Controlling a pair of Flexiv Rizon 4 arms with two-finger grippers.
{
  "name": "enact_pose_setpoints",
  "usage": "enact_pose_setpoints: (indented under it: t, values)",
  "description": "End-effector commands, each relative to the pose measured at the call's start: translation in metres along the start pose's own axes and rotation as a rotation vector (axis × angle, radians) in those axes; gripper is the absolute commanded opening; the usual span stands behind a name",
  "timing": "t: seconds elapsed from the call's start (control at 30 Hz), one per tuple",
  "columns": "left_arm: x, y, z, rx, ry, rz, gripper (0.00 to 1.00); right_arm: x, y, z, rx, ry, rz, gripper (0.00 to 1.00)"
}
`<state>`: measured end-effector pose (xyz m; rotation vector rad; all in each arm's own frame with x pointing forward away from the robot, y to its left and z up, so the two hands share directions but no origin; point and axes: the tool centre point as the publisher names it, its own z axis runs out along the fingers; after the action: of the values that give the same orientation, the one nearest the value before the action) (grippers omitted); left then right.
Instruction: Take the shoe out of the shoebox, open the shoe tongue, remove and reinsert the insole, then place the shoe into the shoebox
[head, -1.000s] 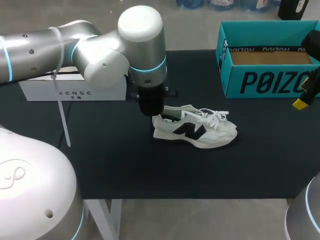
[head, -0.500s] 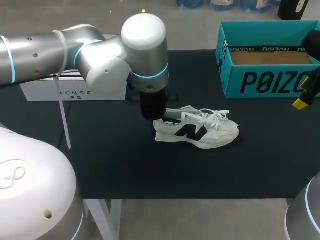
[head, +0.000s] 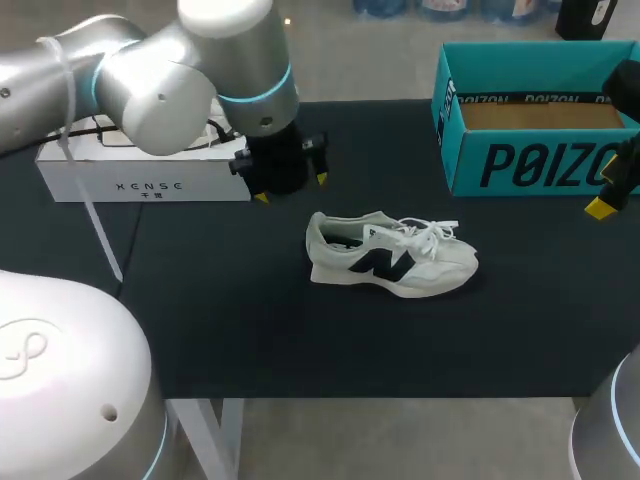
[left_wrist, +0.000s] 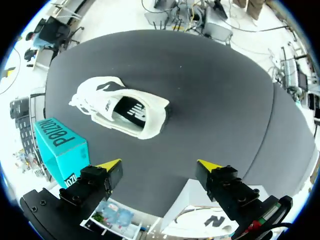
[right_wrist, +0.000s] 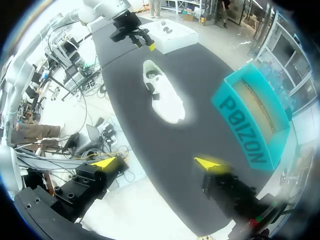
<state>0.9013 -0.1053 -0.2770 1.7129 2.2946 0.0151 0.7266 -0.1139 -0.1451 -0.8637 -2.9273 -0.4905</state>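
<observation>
With the white-and-navy lace-up sneaker (head: 390, 262) on the black table (head: 250, 330), clear of the teal cardboard shoebox (head: 530, 165), raise the released left gripper (head: 291, 187) up and away from the heel while the released right gripper (right_wrist: 157, 163) stays still near the shoebox.

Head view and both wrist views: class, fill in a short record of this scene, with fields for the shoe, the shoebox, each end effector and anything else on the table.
shoe: white, upright on the table, outside the shoebox
shoebox: teal, open, far right corner
left end effector: open, empty, between white box and shoe's heel, apart from the shoe
right end effector: open, empty, near the shoebox
</observation>
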Motion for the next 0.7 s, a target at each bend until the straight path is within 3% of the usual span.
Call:
enact_pose_setpoints:
  t: [0.03,0.7]
  values:
    - [0.0613,-0.0043,-0.0230,0.144,-0.178,-0.187,1.00,-0.0018,0.0011,0.0003,0.004,0.003,0.000,1.00]
    - [0.0613,-0.0043,-0.0230,0.144,-0.178,-0.187,1.00,-0.0018,0.0011,0.0003,0.004,0.003,0.000,1.00]
